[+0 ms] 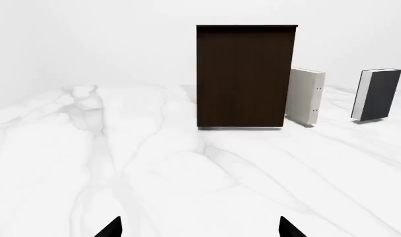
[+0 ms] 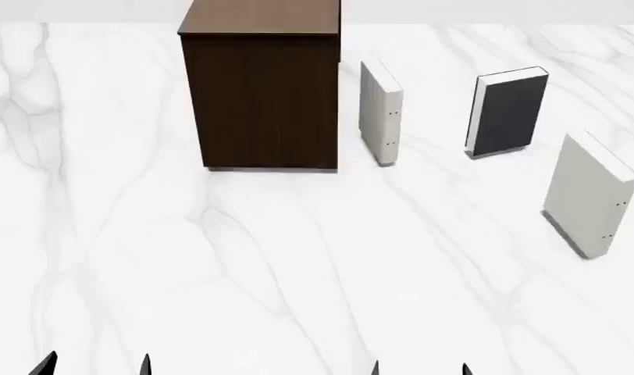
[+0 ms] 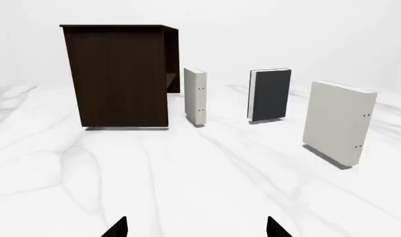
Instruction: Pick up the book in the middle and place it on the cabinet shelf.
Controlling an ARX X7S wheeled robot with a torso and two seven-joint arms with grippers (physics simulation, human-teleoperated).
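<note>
The dark grey book (image 2: 511,114) stands upright on the white marble surface, between two pale off-white books, right of the brown wood cabinet shelf (image 2: 263,90). It also shows in the left wrist view (image 1: 380,95) and the right wrist view (image 3: 271,94). The cabinet shows in both wrist views too (image 1: 245,76) (image 3: 118,74). My left gripper (image 2: 93,366) and right gripper (image 2: 419,369) are open and empty at the near edge, far from the book. Only their black fingertips (image 1: 109,228) (image 3: 115,228) show in the wrist views.
One pale book (image 2: 381,112) stands next to the cabinet's right side. The other pale book (image 2: 591,194) stands nearer and further right. The white marble surface (image 2: 296,266) stretches between my grippers and the objects.
</note>
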